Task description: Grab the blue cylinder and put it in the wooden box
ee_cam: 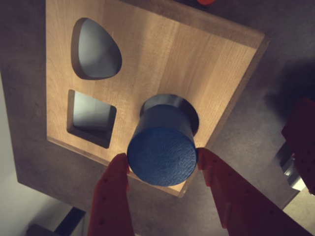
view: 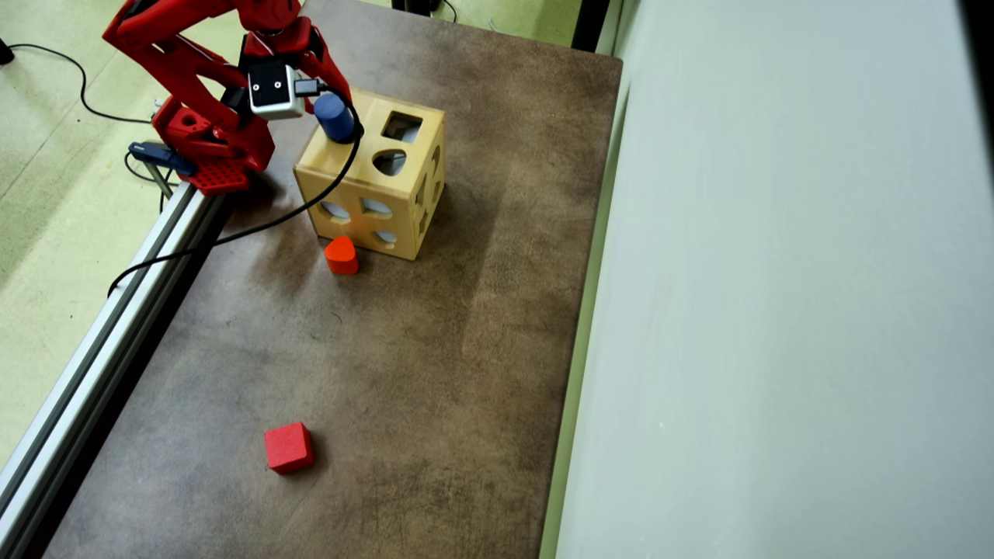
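Note:
In the wrist view the blue cylinder [ee_cam: 162,152] sits tilted between my two red fingers, with its far end at the round hole [ee_cam: 189,105] in the top of the wooden box [ee_cam: 172,49]. My gripper [ee_cam: 162,156] is shut on it, one fingertip touching each side of the cylinder. From overhead, the blue cylinder [view: 335,116] leans over the top corner of the wooden box [view: 349,167] nearest the arm, and my gripper [view: 326,109] is right at it. Square and rounded cut-outs lie beside the round one.
An orange-red rounded block [view: 341,255] stands against the box's side. Farther down the brown table [view: 435,373] lies a red cube [view: 288,447]. An aluminium rail [view: 116,310] runs along the table's left edge, and a black cable [view: 256,225] drapes past the box.

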Motion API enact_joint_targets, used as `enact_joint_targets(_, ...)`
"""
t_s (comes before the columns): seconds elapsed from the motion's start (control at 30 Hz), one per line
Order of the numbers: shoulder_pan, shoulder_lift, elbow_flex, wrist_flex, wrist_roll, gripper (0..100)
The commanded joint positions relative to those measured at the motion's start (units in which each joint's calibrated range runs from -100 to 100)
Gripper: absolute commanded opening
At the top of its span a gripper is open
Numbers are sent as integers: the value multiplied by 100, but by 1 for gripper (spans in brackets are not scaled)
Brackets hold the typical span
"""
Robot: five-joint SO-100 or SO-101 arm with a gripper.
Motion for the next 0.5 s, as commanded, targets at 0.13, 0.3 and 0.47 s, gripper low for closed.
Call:
enact_joint_targets(0.13, -24, -4, 352, -159, -10, 14)
enact_joint_targets(0.3, -24, -4, 396, -368, -15, 14)
enact_joint_targets(0.47, -16, 4, 405, -368, -15, 15)
